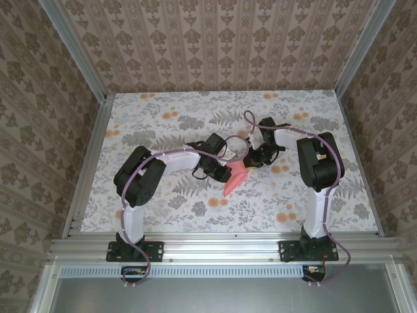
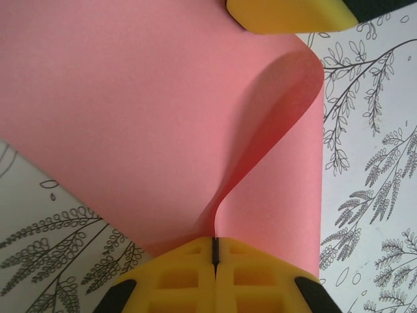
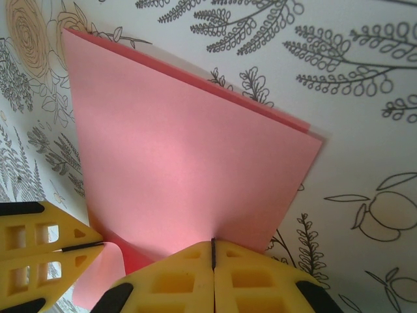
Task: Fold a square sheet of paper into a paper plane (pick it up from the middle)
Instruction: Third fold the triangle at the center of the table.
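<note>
Left tool (image 2: pixel 215 255) and right tool (image 3: pixel 213 254) each clamped the paper (image 1: pixel 236 178), seemingly light and floppy, best gripped near its crease.

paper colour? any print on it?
The paper is plain salmon pink, no print. It shows best in the right wrist view.

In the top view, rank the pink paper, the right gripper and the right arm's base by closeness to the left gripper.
1. The pink paper, pinched in the left gripper.
2. The right gripper, just right, gripping the same paper.
3. The right arm's base, at the front edge, right of centre.
</note>
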Robot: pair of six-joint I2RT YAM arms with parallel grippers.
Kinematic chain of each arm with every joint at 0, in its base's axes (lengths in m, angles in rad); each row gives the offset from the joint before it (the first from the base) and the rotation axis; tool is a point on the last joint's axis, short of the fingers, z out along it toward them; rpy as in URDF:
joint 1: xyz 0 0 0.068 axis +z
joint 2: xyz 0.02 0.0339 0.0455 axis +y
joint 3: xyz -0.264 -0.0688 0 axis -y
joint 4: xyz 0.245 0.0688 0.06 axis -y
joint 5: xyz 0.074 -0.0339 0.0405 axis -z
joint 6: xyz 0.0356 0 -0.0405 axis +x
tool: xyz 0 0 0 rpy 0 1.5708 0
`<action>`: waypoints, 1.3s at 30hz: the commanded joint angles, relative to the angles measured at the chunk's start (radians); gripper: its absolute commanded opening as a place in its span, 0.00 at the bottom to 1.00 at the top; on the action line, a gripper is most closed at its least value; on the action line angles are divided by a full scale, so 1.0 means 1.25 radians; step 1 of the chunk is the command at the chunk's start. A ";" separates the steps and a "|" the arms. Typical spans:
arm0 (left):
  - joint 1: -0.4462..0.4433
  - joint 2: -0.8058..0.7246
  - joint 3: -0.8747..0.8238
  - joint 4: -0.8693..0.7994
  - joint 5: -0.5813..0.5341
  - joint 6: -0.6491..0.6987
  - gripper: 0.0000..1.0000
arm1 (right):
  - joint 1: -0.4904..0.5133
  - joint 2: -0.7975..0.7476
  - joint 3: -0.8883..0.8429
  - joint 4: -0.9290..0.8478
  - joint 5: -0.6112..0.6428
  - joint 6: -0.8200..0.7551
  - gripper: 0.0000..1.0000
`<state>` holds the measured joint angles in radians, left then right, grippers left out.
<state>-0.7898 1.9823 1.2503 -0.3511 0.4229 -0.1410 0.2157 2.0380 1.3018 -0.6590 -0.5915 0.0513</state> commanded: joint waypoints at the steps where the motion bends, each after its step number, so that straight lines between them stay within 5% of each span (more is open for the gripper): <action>1: 0.007 0.003 0.009 -0.001 0.011 0.019 0.04 | 0.001 0.027 0.008 -0.026 0.005 -0.007 0.08; 39: 0.001 0.029 0.001 -0.021 0.004 0.028 0.05 | 0.001 0.018 0.010 -0.012 -0.019 0.006 0.09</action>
<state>-0.7895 1.9892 1.2526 -0.3561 0.4416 -0.1337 0.2157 2.0407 1.3018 -0.6582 -0.6014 0.0551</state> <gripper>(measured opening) 0.051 0.085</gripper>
